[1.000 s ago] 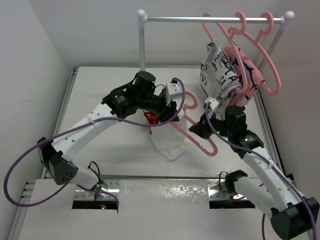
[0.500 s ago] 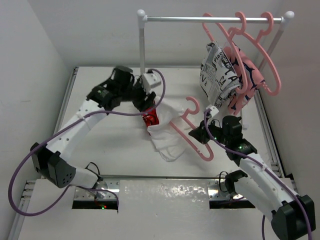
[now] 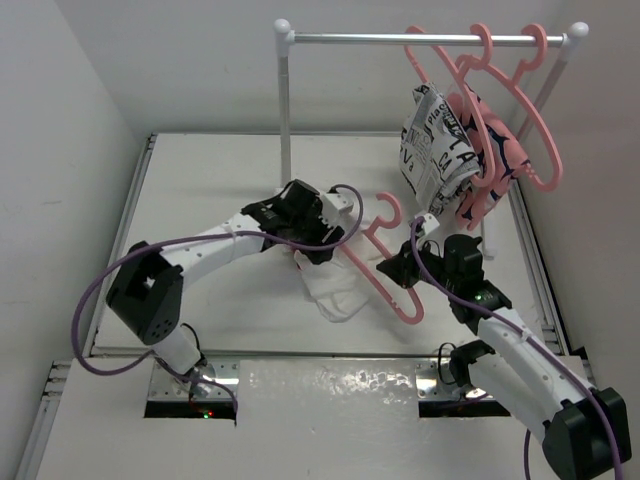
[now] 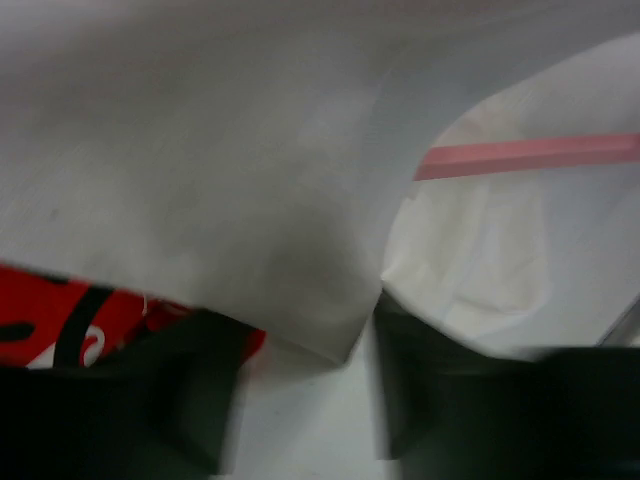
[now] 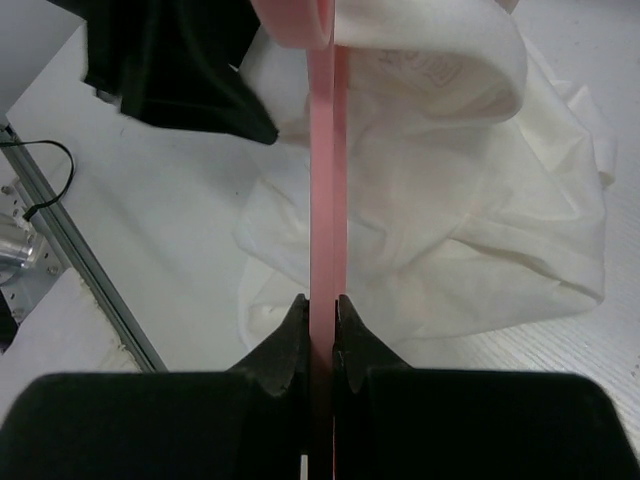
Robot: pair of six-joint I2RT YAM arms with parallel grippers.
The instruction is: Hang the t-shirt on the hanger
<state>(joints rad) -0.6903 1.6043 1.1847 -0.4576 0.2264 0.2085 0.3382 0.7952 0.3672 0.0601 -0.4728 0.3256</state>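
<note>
The white t-shirt [image 3: 340,290] lies crumpled on the table in the top view. Its red patch [image 4: 50,320] shows only in the left wrist view. My left gripper [image 3: 318,243] is low over the shirt's upper edge. In the left wrist view it [image 4: 305,370] is open, with a corner of the white cloth [image 4: 250,180] hanging between the jaws. My right gripper [image 3: 405,262] is shut on one shoulder of the salmon-pink hanger [image 3: 378,262]. In the right wrist view the gripper [image 5: 320,310] pinches the hanger [image 5: 322,180] edge-on above the shirt [image 5: 470,200]. The hanger bar [image 4: 530,155] also shows in the left wrist view.
A white-and-metal rack [image 3: 420,40] stands at the back. It carries a newsprint-patterned shirt [image 3: 435,140], a pink shirt with navy marks [image 3: 495,150] and spare pink hangers [image 3: 520,100]. The left arm [image 5: 170,70] shows dark at the top left of the right wrist view.
My left gripper has swung from the back left down onto the shirt beside the hanger, covering the red patch in the top view. The right gripper and hanger have shifted only slightly.
</note>
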